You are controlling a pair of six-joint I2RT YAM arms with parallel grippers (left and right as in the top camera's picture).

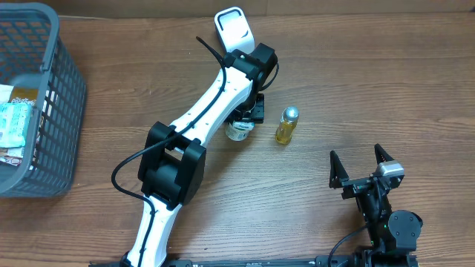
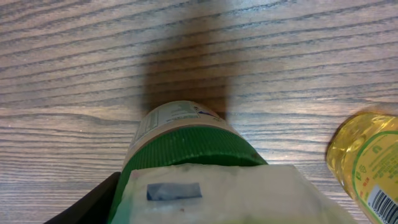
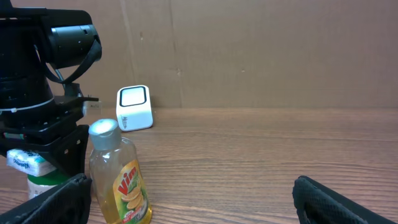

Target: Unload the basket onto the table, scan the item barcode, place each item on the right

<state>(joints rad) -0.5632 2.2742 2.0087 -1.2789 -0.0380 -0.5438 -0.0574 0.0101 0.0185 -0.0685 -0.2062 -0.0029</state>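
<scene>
The table is brown, streaked with wood grain. The basket at the left is a grey lattice. The far scanner is white with a pale, dark-rimmed window. The bottle is clear yellow, silver-capped. The jar has a ribbed green lid; the packet is white with a grey-blue patch.

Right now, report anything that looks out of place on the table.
A white packet sits over the green lid of the jar, an odd place for it; whether it rests there or is held, I cannot tell. The yellow bottle stands upright, and nothing looks spilled.
</scene>
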